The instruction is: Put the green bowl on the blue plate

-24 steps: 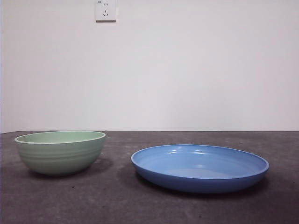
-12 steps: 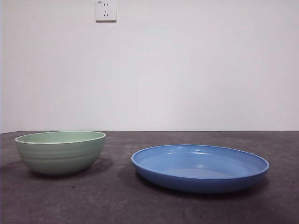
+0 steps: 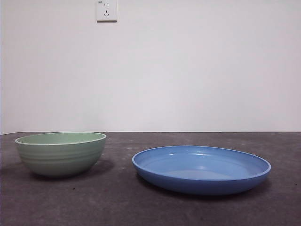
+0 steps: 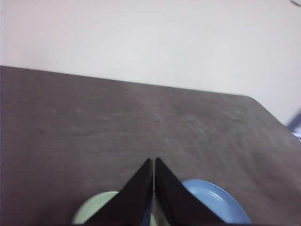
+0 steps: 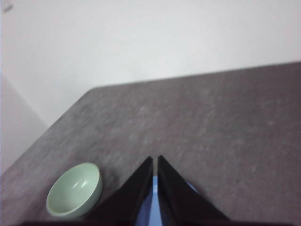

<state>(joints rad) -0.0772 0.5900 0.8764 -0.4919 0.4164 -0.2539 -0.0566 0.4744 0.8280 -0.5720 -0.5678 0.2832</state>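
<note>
The green bowl [image 3: 60,153] stands upright on the dark table at the left of the front view; the blue plate [image 3: 201,168] lies to its right, apart from it. Neither arm appears in the front view. In the left wrist view my left gripper [image 4: 154,161] is shut and empty, high above the table, with the green bowl [image 4: 91,214] and blue plate [image 4: 216,205] partly hidden behind its jaws. My right gripper [image 5: 155,159] is shut and empty too, high up, with the green bowl [image 5: 74,189] off to one side and a sliver of blue plate [image 5: 146,207] between the jaws.
A white wall with a socket [image 3: 106,10] stands behind the table. The dark table [image 3: 117,202] runs wide around both dishes; its edges [image 5: 61,117] show in the wrist views.
</note>
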